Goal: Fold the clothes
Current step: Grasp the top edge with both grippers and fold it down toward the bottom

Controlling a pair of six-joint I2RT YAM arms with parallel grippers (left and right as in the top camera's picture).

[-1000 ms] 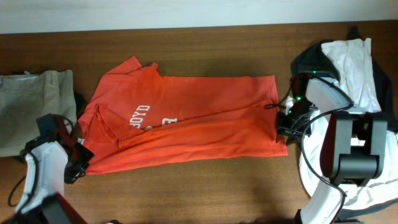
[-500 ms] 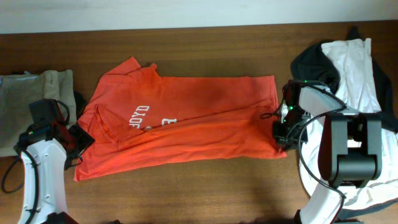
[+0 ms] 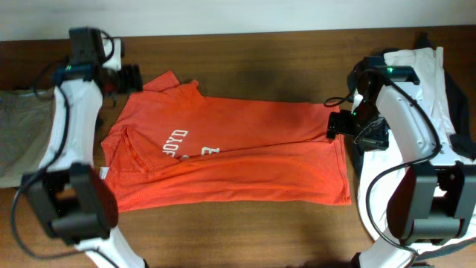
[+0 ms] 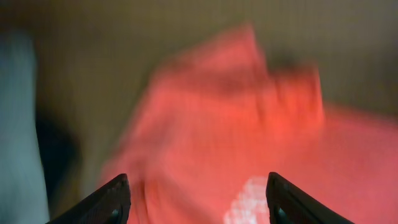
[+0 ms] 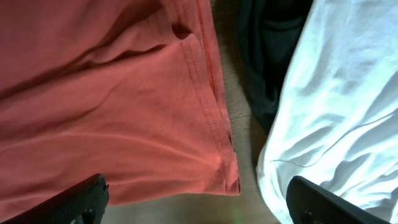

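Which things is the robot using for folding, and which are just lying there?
Being worked on: orange T-shirt, with left gripper and right gripper open near its edges.
Lying by, untouched: khaki garment, white garment, black garment; clothes too, probably waiting their turn.

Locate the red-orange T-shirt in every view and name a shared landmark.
Overhead: T-shirt spread flat across the middle.
Left wrist: blurred, filling centre and right.
Right wrist: fills the left half.
Landmark: white lettering, seen overhead and in left wrist only.
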